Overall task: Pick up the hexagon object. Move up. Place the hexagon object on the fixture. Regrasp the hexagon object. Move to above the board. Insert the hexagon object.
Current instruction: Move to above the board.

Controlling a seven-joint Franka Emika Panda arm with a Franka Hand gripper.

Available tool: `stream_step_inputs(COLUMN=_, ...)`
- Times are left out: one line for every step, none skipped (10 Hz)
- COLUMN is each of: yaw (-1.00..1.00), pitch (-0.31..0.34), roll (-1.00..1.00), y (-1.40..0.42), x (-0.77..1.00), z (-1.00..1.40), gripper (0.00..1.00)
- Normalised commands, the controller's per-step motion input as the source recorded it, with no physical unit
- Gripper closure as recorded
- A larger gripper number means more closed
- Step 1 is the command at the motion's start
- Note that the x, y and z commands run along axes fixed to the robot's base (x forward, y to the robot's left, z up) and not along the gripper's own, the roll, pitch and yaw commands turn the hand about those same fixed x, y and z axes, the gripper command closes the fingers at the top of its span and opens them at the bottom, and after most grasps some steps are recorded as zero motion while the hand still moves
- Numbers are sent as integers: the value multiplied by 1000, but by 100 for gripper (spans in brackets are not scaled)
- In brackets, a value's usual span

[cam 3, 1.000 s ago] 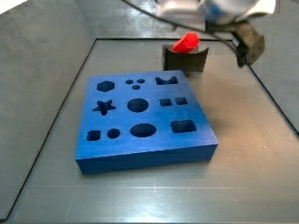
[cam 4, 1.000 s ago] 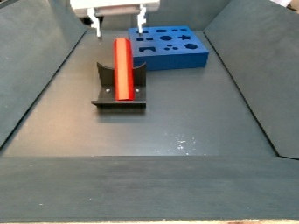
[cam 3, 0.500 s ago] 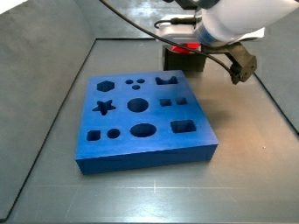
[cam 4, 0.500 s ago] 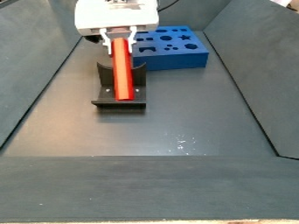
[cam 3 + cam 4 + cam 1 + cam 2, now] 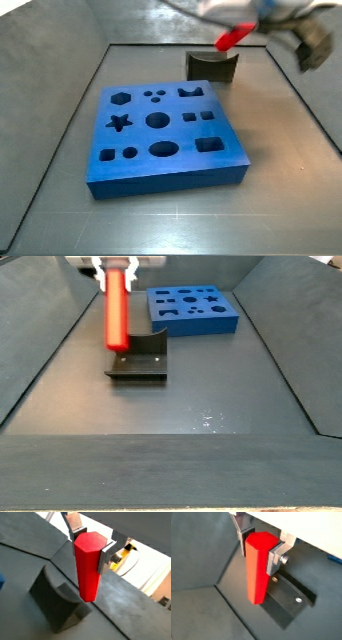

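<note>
In both wrist views the gripper (image 5: 90, 543) (image 5: 260, 545) clamps the upper end of the hexagon object (image 5: 87, 567) (image 5: 256, 568), silver fingers (image 5: 107, 556) (image 5: 274, 558) pressed to its flanks; the peg hangs clear above the fixture (image 5: 57, 604) (image 5: 291, 604). In a side view the red peg (image 5: 233, 37) sits tilted above the fixture (image 5: 211, 66), beyond the board (image 5: 167, 137). In a side view the peg (image 5: 116, 314) hangs tilted over the fixture (image 5: 139, 362), the board (image 5: 195, 309) behind.
</note>
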Motion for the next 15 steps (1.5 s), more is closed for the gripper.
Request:
stream_step_inputs(yaw=-158, pitch=84, roll=-104, y=-94, x=405, z=1000, gripper=100)
stream_step_inputs(yaw=-112, pitch=163, roll=-70, y=-92, x=383, z=1000, gripper=100)
stream_step_inputs(yaw=-72, pitch=214, roll=-50, y=-92, x=367, z=1000, gripper=100)
stream_step_inputs(yaw=-11, pitch=273, roll=-26, y=-94, x=344, z=1000, gripper=100)
stream_step_inputs(yaw=21, pitch=291, roll=-18, y=-95, x=332, z=1000, gripper=100)
stream_step_inputs(yaw=88, pitch=303, roll=-12, y=-77, x=255, z=829, gripper=100)
stream_step_inputs(yaw=132, pitch=296, roll=-10, y=-61, x=190, z=636, gripper=100)
stream_step_inputs(yaw=168, pitch=275, roll=-8, y=-52, x=144, z=446, gripper=100)
stream_step_inputs(yaw=196, pitch=246, roll=-10, y=-45, x=112, z=260, gripper=100)
stream_step_inputs(yaw=221, pitch=205, roll=-7, y=-31, x=91, z=42, gripper=100)
stream_step_inputs(yaw=228, pitch=184, roll=3, y=-28, x=94, z=2, gripper=100)
stream_step_inputs(yaw=231, pitch=171, roll=5, y=-35, x=100, z=21, gripper=100)
stream_step_inputs(yaw=228, pitch=164, roll=8, y=-36, x=104, z=19, gripper=100)
stream_step_inputs(yaw=225, pitch=159, roll=12, y=-37, x=106, z=17, gripper=100)
stream_step_inputs(yaw=221, pitch=152, roll=19, y=-39, x=108, z=15, gripper=100)
